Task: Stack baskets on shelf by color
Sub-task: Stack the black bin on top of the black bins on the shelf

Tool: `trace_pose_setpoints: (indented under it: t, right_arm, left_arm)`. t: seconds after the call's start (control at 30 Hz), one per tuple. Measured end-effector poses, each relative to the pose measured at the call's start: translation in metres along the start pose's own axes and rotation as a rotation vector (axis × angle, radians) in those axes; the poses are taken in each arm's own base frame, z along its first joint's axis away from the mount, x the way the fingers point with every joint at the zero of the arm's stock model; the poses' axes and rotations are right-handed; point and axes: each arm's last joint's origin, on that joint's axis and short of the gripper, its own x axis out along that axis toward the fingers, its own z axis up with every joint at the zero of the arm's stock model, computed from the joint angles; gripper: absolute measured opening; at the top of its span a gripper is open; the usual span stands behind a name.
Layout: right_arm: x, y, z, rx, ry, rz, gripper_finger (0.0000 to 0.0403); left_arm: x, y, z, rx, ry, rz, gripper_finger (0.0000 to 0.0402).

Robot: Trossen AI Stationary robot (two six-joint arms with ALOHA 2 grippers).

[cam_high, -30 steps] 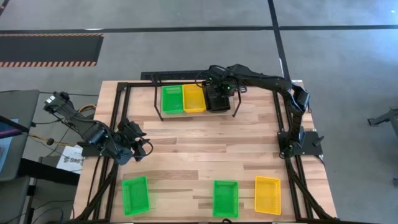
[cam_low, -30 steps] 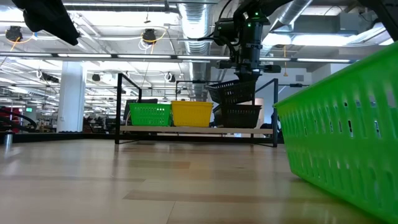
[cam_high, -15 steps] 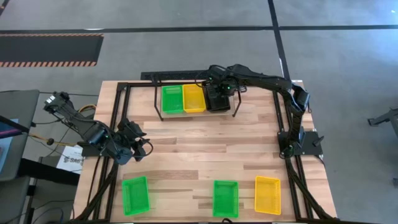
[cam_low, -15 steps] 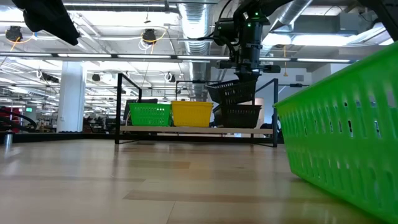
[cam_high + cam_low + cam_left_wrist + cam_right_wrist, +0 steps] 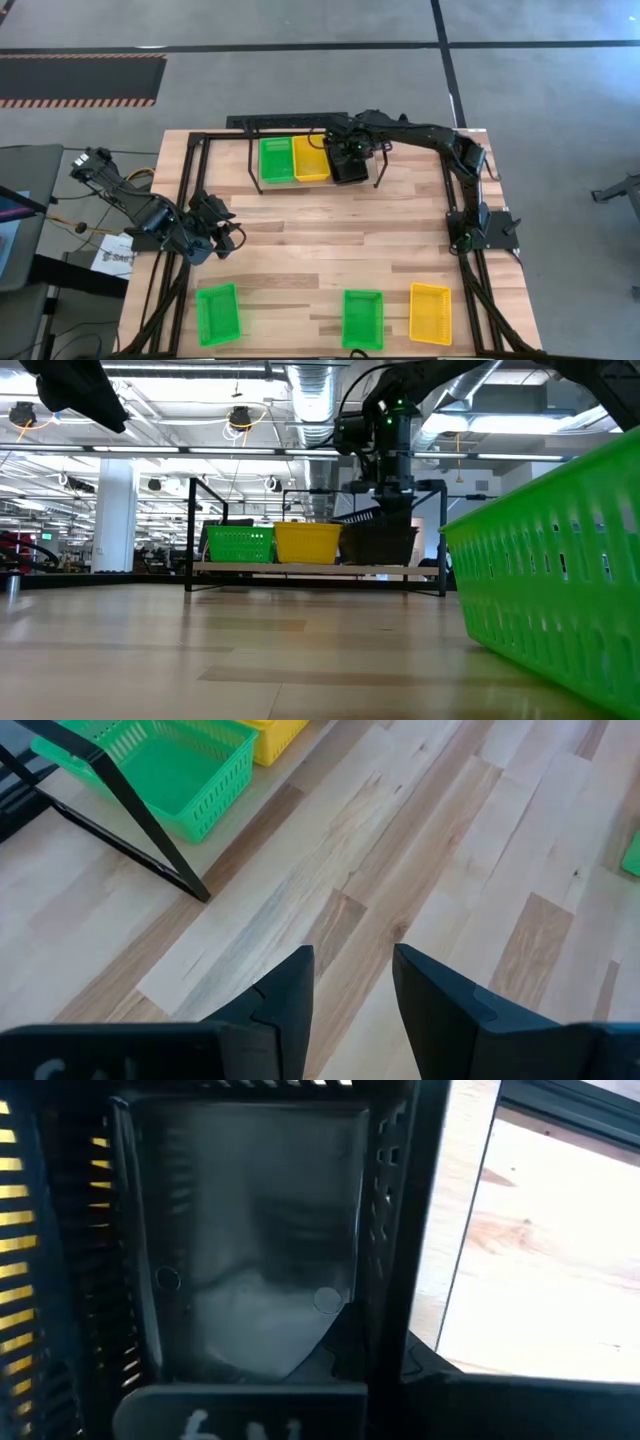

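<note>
On the shelf [image 5: 300, 568] at the table's far side stand a green basket [image 5: 277, 160], a yellow basket [image 5: 311, 157] and a black basket [image 5: 380, 546], side by side. My right gripper [image 5: 392, 500] hangs over the shelf's right end, shut on a second black basket [image 5: 348, 165], whose inside fills the right wrist view [image 5: 250, 1210]. That basket sits tilted, partly inside the black one below. My left gripper [image 5: 225, 235] waits open above the table's left side, with only bare wood between its fingers [image 5: 355, 990]. My right gripper holds the upper black basket by its rim [image 5: 383, 513] on the raised side, coming from above and pointing steeply down. The gripper's own body hides the fingertips, so the kind of hold cannot be told. The basket tilts, its lower part inside the black basket on the shelf.
Near the table's front edge lie a green basket [image 5: 217, 314], another green basket [image 5: 363, 318] and a yellow basket [image 5: 430, 313]; one green basket fills the right of the low view [image 5: 560, 580]. The shelf's black wire end loops [image 5: 192, 530] stand upright. Bare wood lies between shelf and front row.
My right gripper has gone down toward the shelf with the black basket. The basket hung clear above the shelf's black basket before; now it has sunk partly into it and tilts more.
</note>
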Motion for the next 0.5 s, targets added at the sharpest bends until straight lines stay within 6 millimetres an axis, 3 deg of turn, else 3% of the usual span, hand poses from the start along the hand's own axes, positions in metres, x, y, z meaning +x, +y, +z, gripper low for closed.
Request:
trace_pose_setpoints:
  t: [0.27, 0.5]
  right_arm:
    - [-0.0025, -0.0038, 0.0022, -0.01, 0.006, 0.014, 0.0012]
    - [-0.0029, -0.0021, 0.0002, -0.044, 0.007, 0.015, 0.0068]
  left_arm:
    - [0.0, 0.0, 0.0, 0.0, -0.001, 0.001, 0.0125]
    - [0.0, 0.0001, 0.0, 0.0, -0.002, 0.001, 0.0125]
